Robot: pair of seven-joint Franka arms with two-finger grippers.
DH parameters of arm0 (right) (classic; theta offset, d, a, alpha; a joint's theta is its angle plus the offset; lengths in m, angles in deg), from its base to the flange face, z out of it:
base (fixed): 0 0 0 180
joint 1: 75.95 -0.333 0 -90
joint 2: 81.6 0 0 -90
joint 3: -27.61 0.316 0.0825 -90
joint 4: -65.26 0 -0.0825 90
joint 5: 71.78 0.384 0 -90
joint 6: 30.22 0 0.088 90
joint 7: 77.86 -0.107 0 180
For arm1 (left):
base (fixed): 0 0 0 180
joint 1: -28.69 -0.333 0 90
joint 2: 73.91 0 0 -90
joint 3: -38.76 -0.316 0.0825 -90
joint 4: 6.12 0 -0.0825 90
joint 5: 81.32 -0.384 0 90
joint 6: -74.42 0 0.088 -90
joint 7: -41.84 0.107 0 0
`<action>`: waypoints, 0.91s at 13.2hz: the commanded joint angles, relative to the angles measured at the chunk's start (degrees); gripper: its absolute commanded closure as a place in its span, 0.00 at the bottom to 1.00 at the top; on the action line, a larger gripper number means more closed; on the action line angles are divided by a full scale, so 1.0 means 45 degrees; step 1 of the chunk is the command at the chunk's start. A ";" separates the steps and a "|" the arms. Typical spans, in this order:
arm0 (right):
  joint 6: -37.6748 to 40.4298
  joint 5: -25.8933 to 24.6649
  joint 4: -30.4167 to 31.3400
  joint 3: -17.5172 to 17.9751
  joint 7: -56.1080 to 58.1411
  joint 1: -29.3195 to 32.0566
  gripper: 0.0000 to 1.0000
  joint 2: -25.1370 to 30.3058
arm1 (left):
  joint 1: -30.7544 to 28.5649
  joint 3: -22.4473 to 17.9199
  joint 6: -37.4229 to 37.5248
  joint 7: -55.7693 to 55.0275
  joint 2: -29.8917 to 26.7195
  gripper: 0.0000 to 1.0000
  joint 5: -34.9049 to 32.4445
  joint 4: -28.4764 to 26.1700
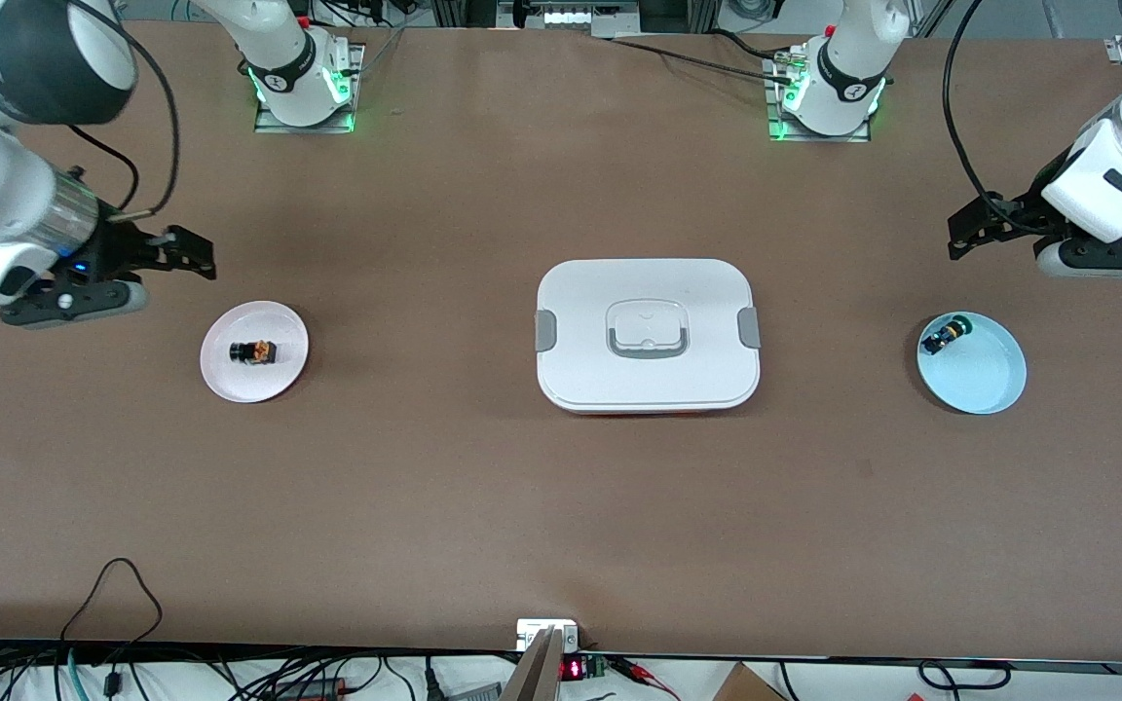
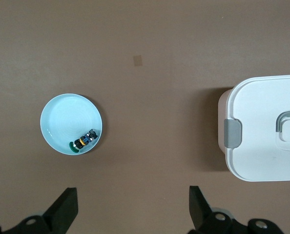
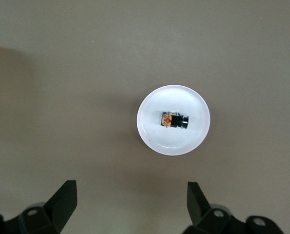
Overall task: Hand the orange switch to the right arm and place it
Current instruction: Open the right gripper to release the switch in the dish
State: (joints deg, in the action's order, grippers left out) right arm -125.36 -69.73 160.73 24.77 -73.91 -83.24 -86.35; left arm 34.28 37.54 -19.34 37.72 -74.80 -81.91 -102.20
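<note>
The orange switch lies on its side on a small white plate toward the right arm's end of the table. It also shows in the right wrist view, on that plate. My right gripper is open and empty, high over bare table beside the plate; its fingertips frame bare table. My left gripper is open and empty over bare table beside a light blue plate; in the left wrist view nothing is between its fingers.
The light blue plate toward the left arm's end holds a small black switch with a green cap, also in the left wrist view. A white lidded container with grey clips sits mid-table.
</note>
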 commanded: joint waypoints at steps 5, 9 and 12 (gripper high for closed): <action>0.0515 0.0246 -0.1957 -0.0911 -0.0772 0.0233 0.00 -0.0470 | -0.0071 0.0017 0.0269 -0.0100 0.0081 0.00 0.0111 0.0298; 0.0989 -0.1216 -0.1977 -0.0793 -0.0120 0.0017 0.00 -0.0392 | -0.0071 0.0017 0.0269 -0.0100 0.0081 0.00 0.0111 0.0298; 0.0291 -0.1062 -0.0928 -0.0812 -0.0194 0.0017 0.00 0.0114 | -0.0071 0.0017 0.0269 -0.0100 0.0081 0.00 0.0111 0.0298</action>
State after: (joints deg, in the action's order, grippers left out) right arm -122.08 -74.20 153.46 21.00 -75.61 -83.18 -87.79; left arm 34.27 37.48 -19.30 37.70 -74.80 -81.91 -102.20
